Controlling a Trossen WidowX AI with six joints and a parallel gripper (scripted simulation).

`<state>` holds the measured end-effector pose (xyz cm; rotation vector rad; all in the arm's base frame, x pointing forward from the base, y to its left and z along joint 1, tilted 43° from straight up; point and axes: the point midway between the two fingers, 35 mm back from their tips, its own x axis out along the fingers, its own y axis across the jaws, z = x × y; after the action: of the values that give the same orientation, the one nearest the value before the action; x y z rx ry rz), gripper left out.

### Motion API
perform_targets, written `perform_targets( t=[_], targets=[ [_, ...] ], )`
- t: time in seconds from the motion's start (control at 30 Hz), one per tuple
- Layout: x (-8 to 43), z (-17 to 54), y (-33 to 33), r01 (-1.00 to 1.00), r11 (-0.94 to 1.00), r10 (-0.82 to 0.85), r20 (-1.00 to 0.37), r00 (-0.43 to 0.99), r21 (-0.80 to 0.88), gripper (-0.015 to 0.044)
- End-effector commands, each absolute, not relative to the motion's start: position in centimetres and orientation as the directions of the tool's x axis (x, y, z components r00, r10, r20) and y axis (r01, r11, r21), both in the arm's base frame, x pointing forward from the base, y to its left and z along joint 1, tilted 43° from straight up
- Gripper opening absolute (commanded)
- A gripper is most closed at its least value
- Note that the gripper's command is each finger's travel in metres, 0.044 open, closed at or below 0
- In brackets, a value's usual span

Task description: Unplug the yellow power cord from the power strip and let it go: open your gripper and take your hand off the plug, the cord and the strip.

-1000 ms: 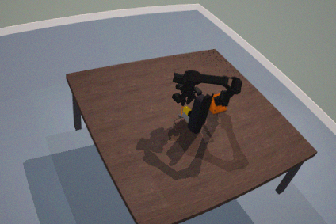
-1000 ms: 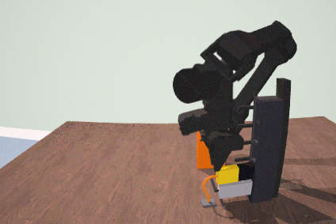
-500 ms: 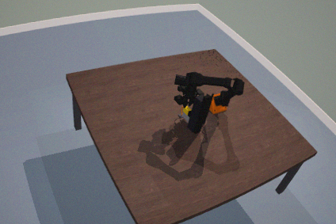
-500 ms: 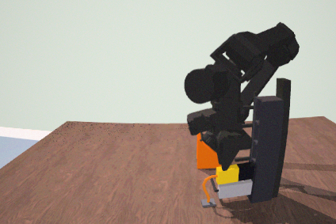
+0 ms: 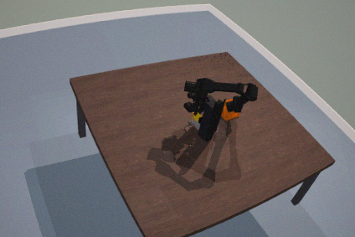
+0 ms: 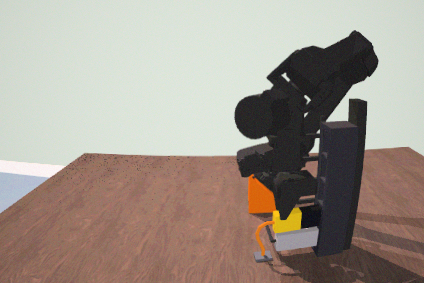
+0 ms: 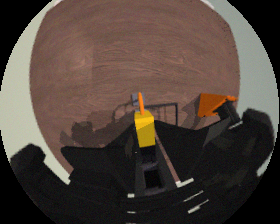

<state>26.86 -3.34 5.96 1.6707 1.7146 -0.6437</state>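
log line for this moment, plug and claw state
phase: grasping | claw: closing on yellow plug, grip not confirmed | plug: seated in power strip | cord: hanging to table
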Motion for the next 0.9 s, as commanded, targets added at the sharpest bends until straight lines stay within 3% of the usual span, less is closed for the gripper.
perform_targets(
  t=[0.0, 0.27, 0.87],
  targets=[
    [26.9, 6.0, -3.4, 0.993, 0.067, 0.674, -0.738, 0.024, 0.094, 0.0055],
    [26.9, 6.0, -3.4, 0.993, 0.067, 0.674, -0.738, 0.024, 0.094, 0.0002],
    [27.4, 4.4, -5.2, 0.994, 0.065, 0.673, -0.740, 0.025, 0.093, 0.0000]
  ],
)
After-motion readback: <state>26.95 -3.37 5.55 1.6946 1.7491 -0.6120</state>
